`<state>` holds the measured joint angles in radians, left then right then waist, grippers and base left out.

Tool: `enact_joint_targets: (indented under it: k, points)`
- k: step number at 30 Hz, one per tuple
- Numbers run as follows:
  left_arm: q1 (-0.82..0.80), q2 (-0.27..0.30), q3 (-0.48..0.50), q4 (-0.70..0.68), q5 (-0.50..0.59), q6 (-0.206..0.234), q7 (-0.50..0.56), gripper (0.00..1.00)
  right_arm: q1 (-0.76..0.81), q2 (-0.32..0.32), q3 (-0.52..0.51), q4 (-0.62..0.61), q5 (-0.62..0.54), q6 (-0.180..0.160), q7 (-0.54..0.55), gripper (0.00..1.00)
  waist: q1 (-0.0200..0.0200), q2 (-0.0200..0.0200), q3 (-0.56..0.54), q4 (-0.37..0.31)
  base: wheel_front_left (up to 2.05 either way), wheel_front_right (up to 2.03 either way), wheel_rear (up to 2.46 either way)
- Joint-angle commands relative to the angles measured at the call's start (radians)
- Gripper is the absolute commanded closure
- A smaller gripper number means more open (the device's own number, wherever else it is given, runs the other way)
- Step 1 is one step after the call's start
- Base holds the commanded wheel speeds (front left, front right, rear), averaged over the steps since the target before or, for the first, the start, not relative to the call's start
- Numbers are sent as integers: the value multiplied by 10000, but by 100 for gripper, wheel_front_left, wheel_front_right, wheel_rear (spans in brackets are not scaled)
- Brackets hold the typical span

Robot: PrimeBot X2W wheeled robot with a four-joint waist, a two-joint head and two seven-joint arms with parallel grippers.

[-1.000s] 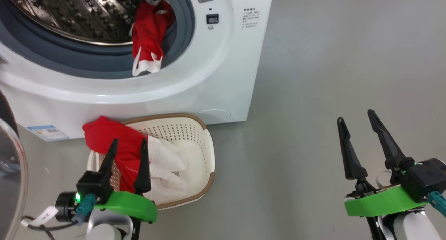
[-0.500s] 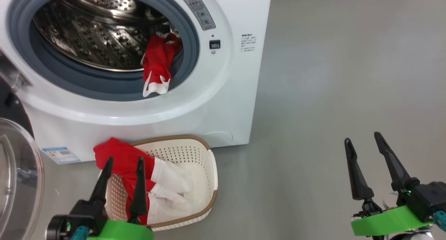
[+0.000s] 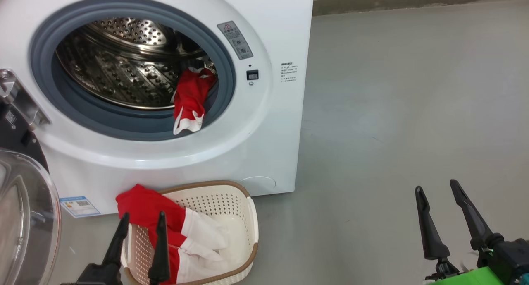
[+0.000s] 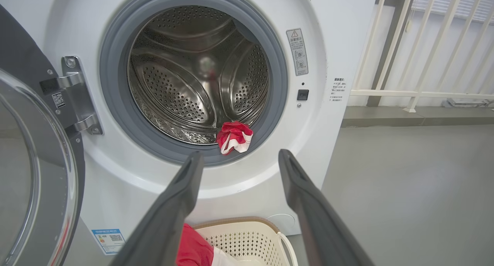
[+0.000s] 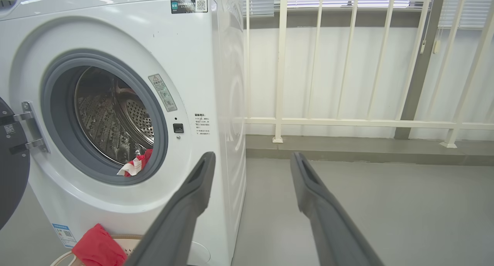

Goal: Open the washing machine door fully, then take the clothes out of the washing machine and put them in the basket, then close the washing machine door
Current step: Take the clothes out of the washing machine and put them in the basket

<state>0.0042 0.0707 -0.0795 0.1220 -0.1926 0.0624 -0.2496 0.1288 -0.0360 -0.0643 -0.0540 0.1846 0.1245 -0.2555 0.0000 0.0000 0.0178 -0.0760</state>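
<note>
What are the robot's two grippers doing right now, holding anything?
Left gripper: open, holding nothing.
Right gripper: open, holding nothing.

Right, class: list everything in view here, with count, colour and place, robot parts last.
washing machine: one, white, left, door open
washing machine door: one, clear glass, dark rim, swung out far left
drum: one, steel, inside grey ring
hanging garment: one, red-white, drum's lower right lip
basket: one, cream, brown rim, floor before machine
basket garment: one seen, red-white, in basket, draped over its rim
railing: one, white, behind right
left gripper: one, black, open, above basket
right gripper: one, black, open, above grey floor
</note>
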Motion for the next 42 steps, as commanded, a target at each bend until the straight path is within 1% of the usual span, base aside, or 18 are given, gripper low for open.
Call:
enact_joint_targets:
  k: [1,14,24,32,42]
  points:
    - [-84,47,390,-313,54,48,-122,0,-29,-143,143,-314,55,62,-63,0,0,0,-39,-4,0,0,0]
    - [84,14,378,-376,24,96,-122,0,88,-143,83,-444,42,62,-63,0,0,0,50,4,0,0,0]
    - [-33,6,358,-384,7,107,-122,0,-31,-143,101,-489,51,62,-63,0,0,0,349,10,0,0,0]
    - [-481,41,316,-297,3,77,-122,0,-328,-143,242,-508,76,62,-63,0,0,0,963,26,0,0,0]
    - [-1363,93,351,-77,69,47,-122,0,-951,-143,663,-508,141,62,-63,0,0,0,2175,-94,0,0,0]
